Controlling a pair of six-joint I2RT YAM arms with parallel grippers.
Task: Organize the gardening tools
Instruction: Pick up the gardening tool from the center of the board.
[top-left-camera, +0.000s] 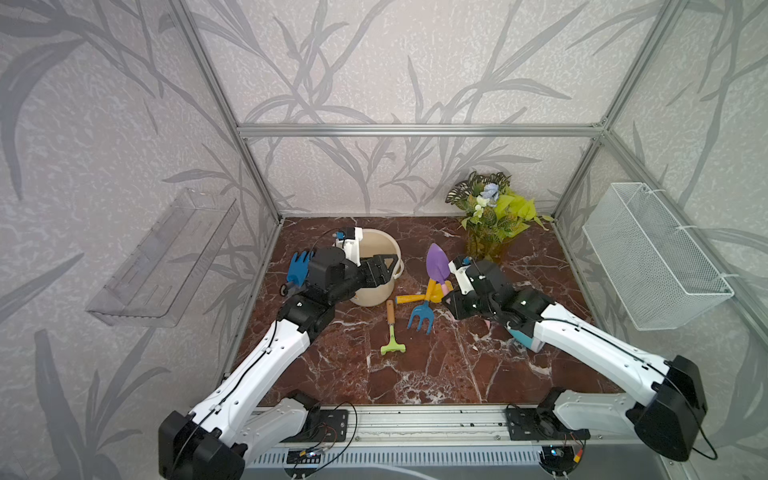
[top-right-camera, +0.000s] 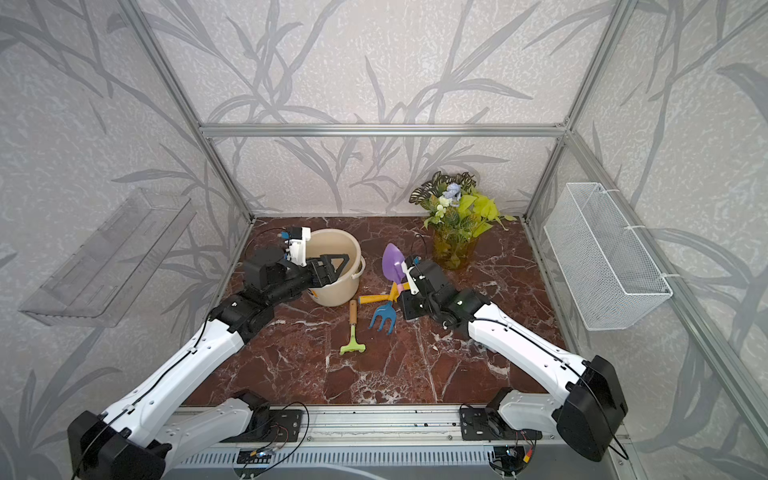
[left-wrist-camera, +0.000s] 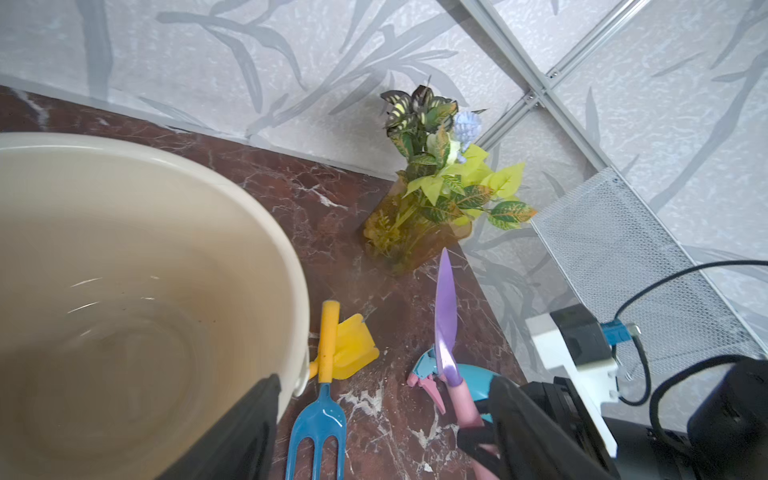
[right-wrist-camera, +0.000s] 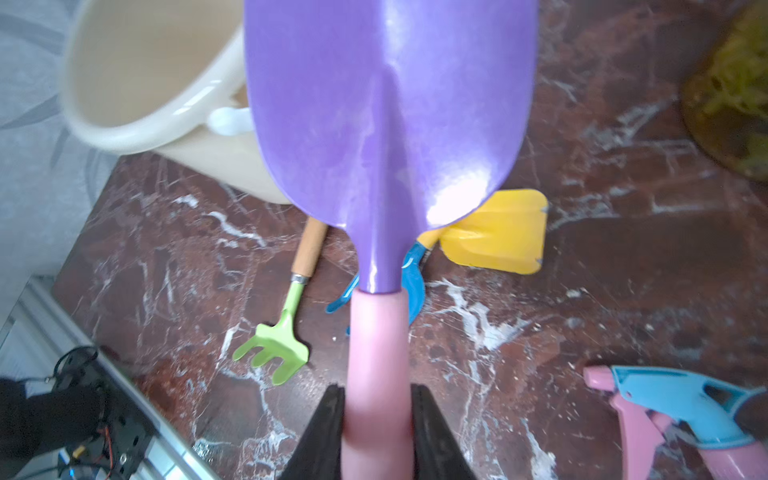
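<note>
Red-brown marble tabletop (top-left-camera: 415, 374). Standing on it: a cream bucket (top-left-camera: 370, 297) and an amber vase (top-right-camera: 453, 249) of leaves. Lying flat: green rake (top-left-camera: 391, 332), blue fork (top-left-camera: 422, 318), yellow scoop (top-left-camera: 409, 298), spray bottle (right-wrist-camera: 681, 399).

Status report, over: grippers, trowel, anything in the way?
Right gripper shut on purple trowel, blade up. Left gripper open at bucket rim, may crowd drop. Scoop, fork, rake on table.

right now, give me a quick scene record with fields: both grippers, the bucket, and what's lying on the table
left gripper: open, over the bucket's rim, holding nothing
right gripper: shut on the pink handle of the purple trowel, blade raised off the table
bucket: upright, nothing seen inside
on table: yellow scoop, blue fork, green rake, spray bottle on its side
also there: plant in a back corner
</note>
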